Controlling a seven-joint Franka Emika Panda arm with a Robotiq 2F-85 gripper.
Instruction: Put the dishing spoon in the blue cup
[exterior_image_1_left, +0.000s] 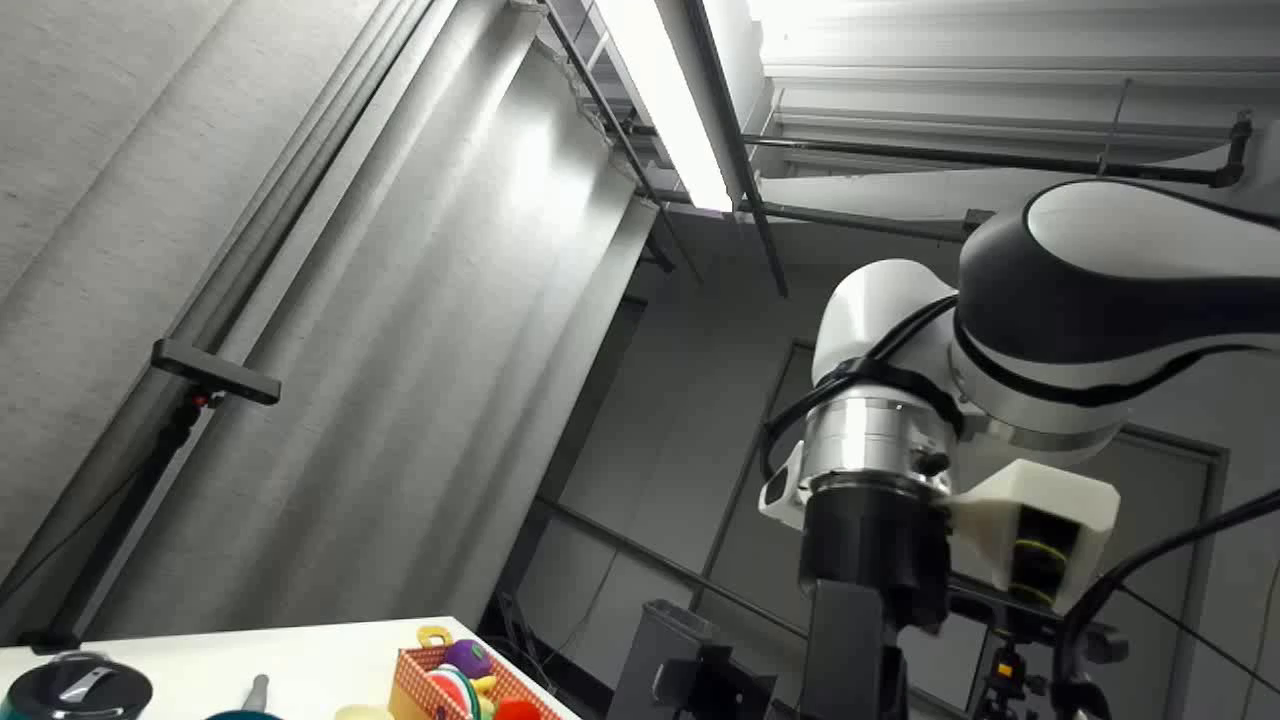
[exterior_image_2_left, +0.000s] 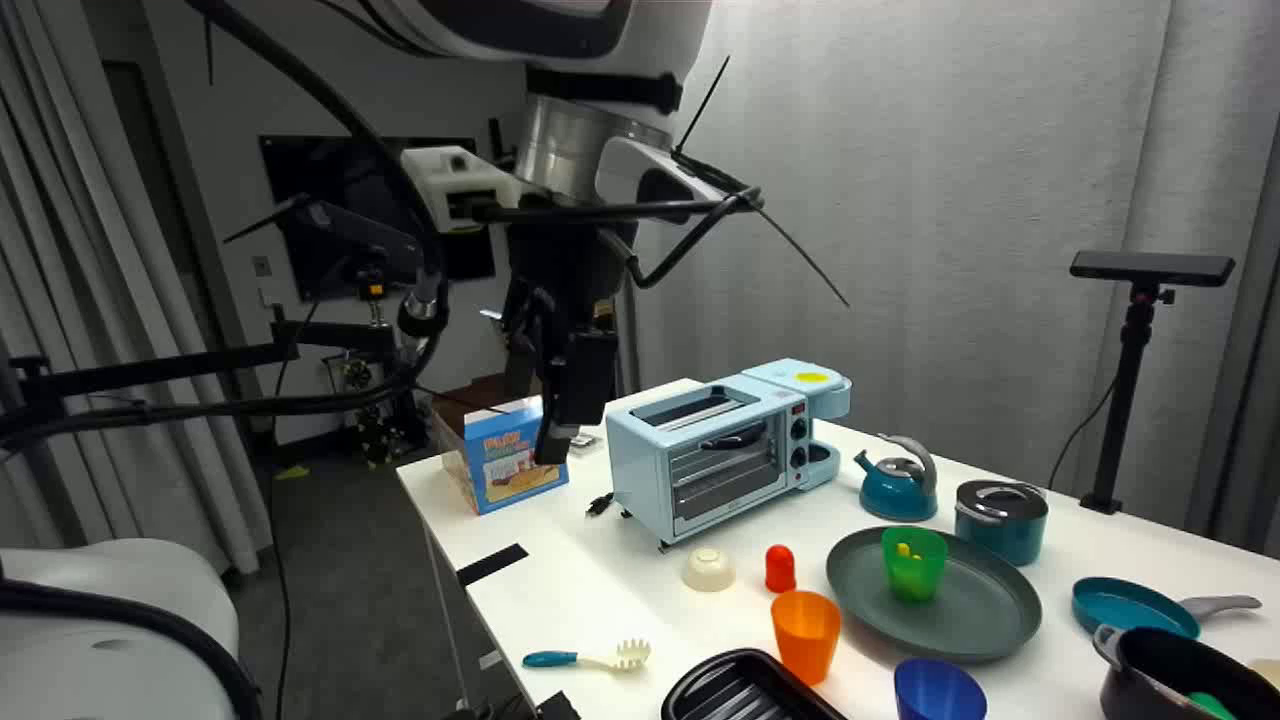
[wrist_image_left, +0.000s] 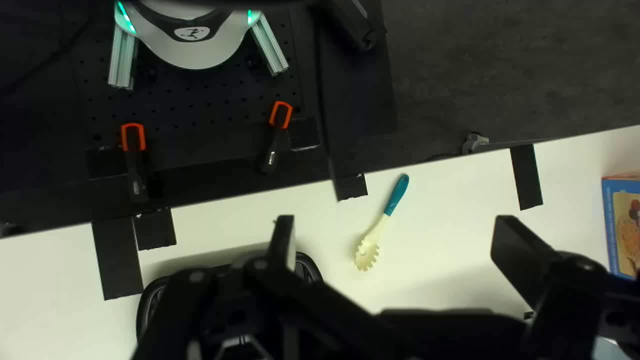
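Observation:
The dishing spoon is a cream slotted, toothed spoon with a teal handle. It lies flat on the white table near its edge in an exterior view (exterior_image_2_left: 600, 661) and in the wrist view (wrist_image_left: 378, 227). The blue cup (exterior_image_2_left: 938, 692) stands at the bottom of an exterior view, partly cut off; it is out of the wrist view. My gripper (wrist_image_left: 395, 225) is open and empty, high above the table, with the spoon showing between its fingers from above. The gripper also shows raised in both exterior views (exterior_image_2_left: 568, 430) (exterior_image_1_left: 865, 665).
A black tray (exterior_image_2_left: 745, 690) and an orange cup (exterior_image_2_left: 806, 638) stand between spoon and blue cup. A grey plate (exterior_image_2_left: 960, 635) holds a green cup (exterior_image_2_left: 914, 568). A toaster oven (exterior_image_2_left: 640, 480), a box (exterior_image_2_left: 515, 465), a kettle (exterior_image_2_left: 898, 490) and pots stand farther back.

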